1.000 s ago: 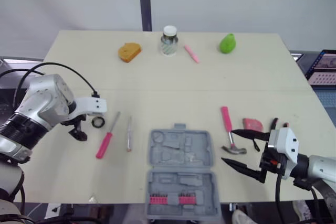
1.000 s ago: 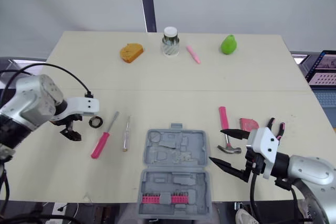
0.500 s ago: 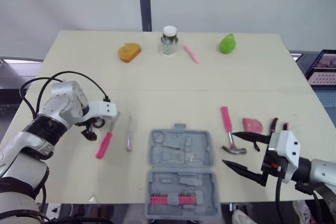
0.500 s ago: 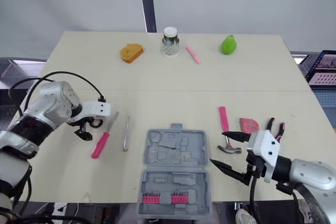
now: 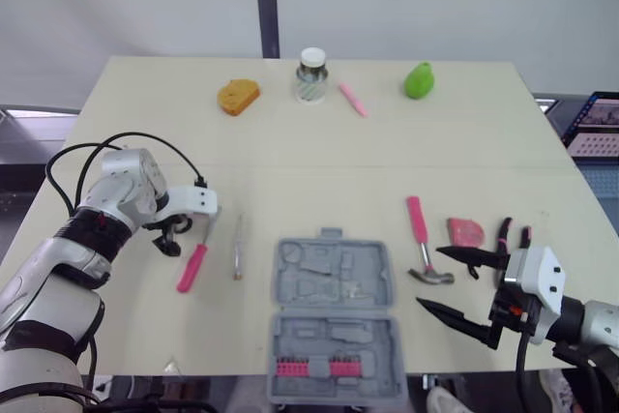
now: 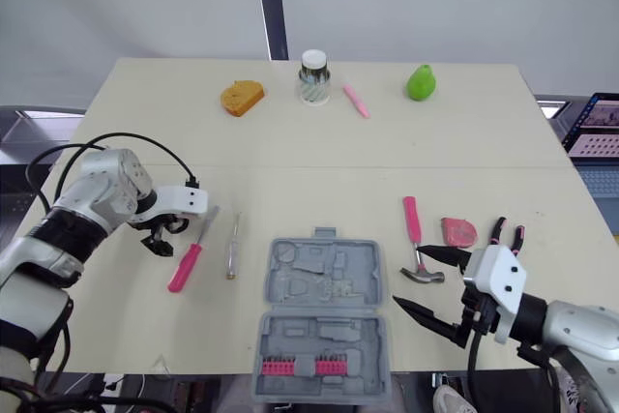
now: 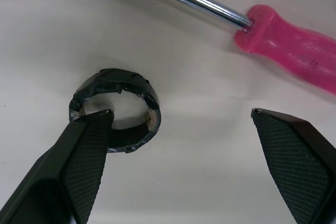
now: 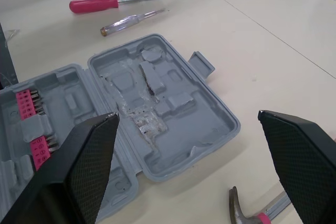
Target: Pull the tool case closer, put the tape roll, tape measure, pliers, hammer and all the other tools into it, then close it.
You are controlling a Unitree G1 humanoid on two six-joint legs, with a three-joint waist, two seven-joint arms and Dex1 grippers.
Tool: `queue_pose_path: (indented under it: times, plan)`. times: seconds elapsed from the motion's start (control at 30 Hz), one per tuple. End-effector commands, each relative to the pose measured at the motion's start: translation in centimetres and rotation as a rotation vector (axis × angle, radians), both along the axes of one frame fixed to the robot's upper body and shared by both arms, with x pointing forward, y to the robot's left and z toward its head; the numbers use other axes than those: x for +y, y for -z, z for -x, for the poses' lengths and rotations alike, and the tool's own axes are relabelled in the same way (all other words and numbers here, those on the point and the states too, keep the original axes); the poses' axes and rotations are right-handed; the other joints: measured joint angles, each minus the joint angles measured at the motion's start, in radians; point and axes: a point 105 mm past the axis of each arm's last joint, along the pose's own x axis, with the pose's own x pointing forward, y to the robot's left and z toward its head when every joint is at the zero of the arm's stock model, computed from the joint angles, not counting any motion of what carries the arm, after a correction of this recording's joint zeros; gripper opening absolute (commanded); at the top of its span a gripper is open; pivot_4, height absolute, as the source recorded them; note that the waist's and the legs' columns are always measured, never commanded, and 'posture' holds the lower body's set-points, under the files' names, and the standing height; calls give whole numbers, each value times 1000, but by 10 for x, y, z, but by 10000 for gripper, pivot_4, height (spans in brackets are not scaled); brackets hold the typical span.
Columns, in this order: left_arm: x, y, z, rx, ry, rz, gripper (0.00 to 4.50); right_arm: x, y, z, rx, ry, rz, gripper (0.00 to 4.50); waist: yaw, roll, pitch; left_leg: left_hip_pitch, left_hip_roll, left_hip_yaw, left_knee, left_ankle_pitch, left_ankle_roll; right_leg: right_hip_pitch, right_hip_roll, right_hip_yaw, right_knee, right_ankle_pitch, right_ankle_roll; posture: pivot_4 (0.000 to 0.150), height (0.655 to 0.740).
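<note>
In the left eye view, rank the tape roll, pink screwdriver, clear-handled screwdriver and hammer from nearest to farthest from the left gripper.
1. Tape roll, right at the left gripper's open jaws.
2. Pink screwdriver, just to the gripper's right.
3. Clear-handled screwdriver, further right, beside the tool case.
4. Hammer, beyond the case, on the table's right side.

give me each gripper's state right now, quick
Left gripper: open, one finger at the tape roll, not gripping it.
Right gripper: open, empty, beside the tool case.
</note>
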Motion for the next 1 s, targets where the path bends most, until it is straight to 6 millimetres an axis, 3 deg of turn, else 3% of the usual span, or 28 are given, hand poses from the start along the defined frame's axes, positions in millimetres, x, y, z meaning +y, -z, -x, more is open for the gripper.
queue_pose_path:
  times: [0.03, 0.1, 0.2, 0.43, 0.47, 0.7, 0.87, 1.0]
  plan:
    - [4, -4, 1, -10, -13, 0, 44933, 6, -9, 2, -47, -26, -9, 44882, -1, 0, 0, 0, 0, 0, 0, 0, 0, 0, 0, 0, 0, 0, 0, 1500, 6950]
    - [7, -3, 2, 1, -15, -6, 44933, 6, -8, 2, -46, -26, -9, 44882, -1, 0, 0, 0, 0, 0, 0, 0, 0, 0, 0, 0, 0, 0, 0, 1500, 6950]
    - [11, -3, 2, -4, -25, -14, 37606, 6, -7, 2, -44, -24, -9, 45000, -1, 0, 0, 0, 0, 0, 0, 0, 0, 0, 0, 0, 0, 0, 0, 1500, 6950]
    - [15, 0, 1, -2, -32, -21, 2387, 6, -6, 3, -42, -20, -7, 45000, -1, 0, 0, 0, 0, 0, 0, 0, 0, 0, 0, 0, 0, 0, 0, 1500, 6950]
    - [15, 1, 1, -2, -32, -21, 636, 6, -6, 3, -42, -20, -7, 45000, -1, 0, 0, 0, 0, 0, 0, 0, 0, 0, 0, 0, 0, 0, 0, 1500, 6950]
    - [14, 0, 0, -18, -39, -13, 636, 6, -6, 4, -38, -17, -5, 45000, -1, 0, 0, 0, 0, 0, 0, 0, 0, 0, 0, 0, 0, 0, 0, 1500, 6950]
    - [14, -21, 5, -34, -64, 41, 636, 2, -6, 5, -40, -8, 1, 45000, -3, 0, 0, 0, 0, 0, 0, 0, 0, 0, 0, 0, 0, 0, 0, 1500, 6950]
    - [5, -45, 22, -36, -77, 125, 636, -6, -6, 6, -39, 19, 12, 45000, -4, 0, 0, 0, 0, 0, 0, 0, 0, 0, 0, 0, 1, 0, 0, 1500, 6950]
